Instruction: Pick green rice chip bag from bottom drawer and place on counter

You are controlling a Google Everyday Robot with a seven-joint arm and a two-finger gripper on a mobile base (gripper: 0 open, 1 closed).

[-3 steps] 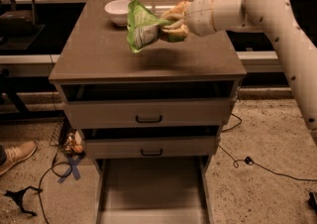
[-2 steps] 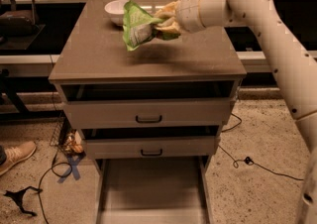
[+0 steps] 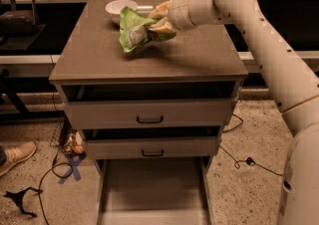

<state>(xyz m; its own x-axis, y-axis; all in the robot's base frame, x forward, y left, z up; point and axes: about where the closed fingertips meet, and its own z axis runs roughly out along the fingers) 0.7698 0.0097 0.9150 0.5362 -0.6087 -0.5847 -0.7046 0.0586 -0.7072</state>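
The green rice chip bag (image 3: 133,30) hangs crinkled from my gripper (image 3: 158,19), which is opening to let go of its right end. The bag's lower edge is at or just above the counter (image 3: 149,59), near the counter's back middle. My arm reaches in from the upper right. The bottom drawer (image 3: 152,189) is pulled out below, its floor bare.
A white bowl (image 3: 118,9) stands on the counter's back edge, just behind and left of the bag. Two upper drawers with black handles (image 3: 149,119) are slightly open. A shoe (image 3: 15,155) and cables lie on the floor at the left.
My gripper has carried the bag a little left and down toward the counter's back, closer to the white bowl.
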